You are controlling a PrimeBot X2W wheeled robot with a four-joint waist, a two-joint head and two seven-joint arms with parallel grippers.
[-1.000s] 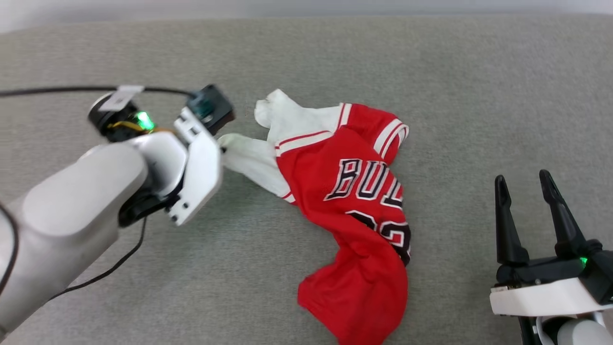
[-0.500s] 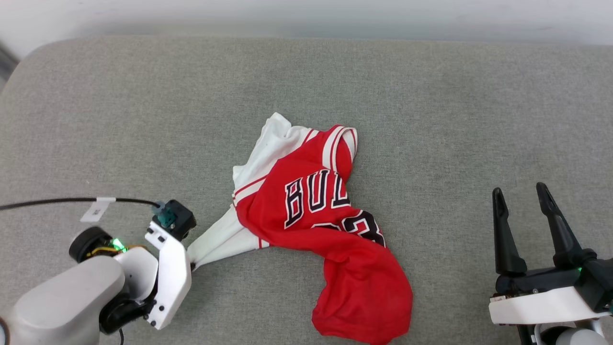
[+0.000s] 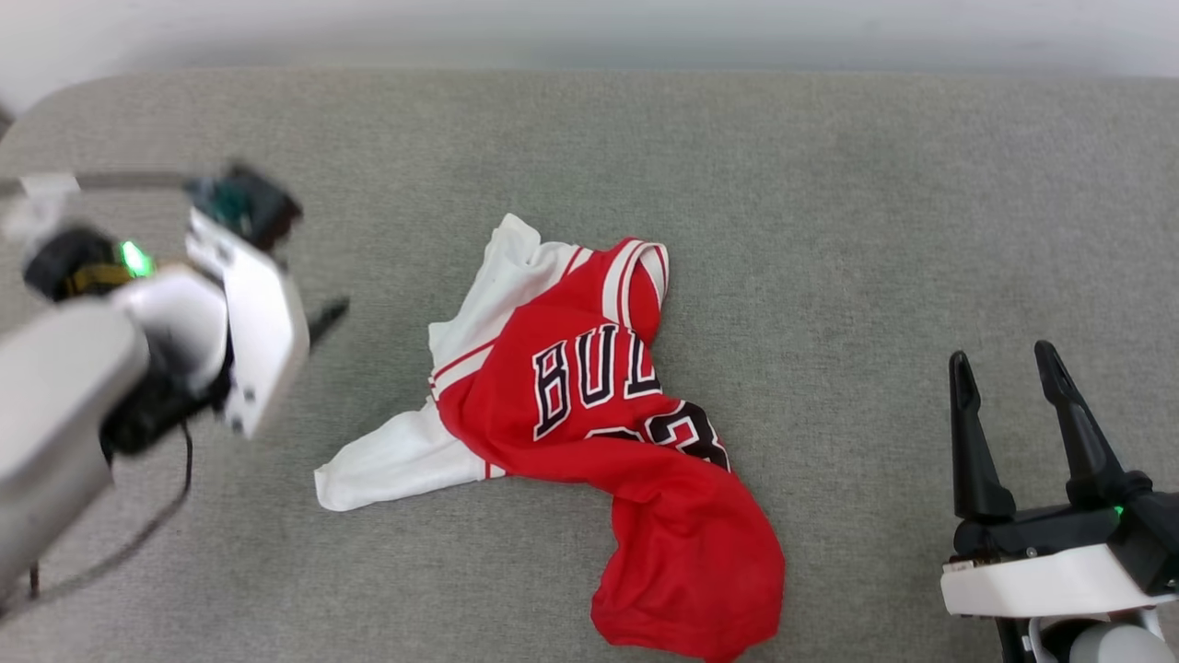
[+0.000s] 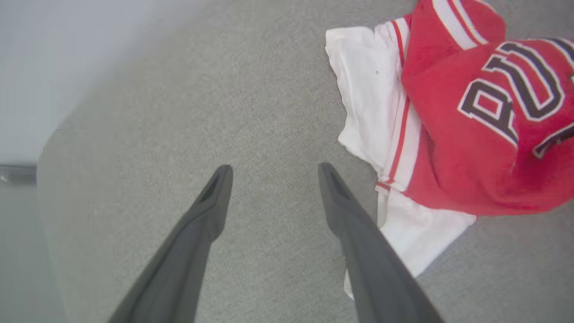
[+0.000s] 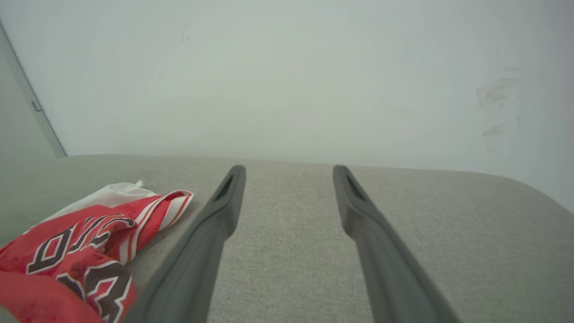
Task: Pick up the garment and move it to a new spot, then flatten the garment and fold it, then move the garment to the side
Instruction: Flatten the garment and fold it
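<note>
- The garment (image 3: 589,433) is lying crumpled on the grey cushion (image 3: 829,184), roughly in the middle, with the lettered side facing up (only "BUL" and part of the number are showing).
- One white sleeve (image 3: 387,465) is sticking out flat toward the robot's left.
- The left gripper (image 4: 274,170) is hovering on that side, looking blurry in the head view, fingers spread with nothing between them.
- The right gripper (image 3: 1002,354) is hanging well apart on the other side, fingers spread wide and gripping nothing.
</note>
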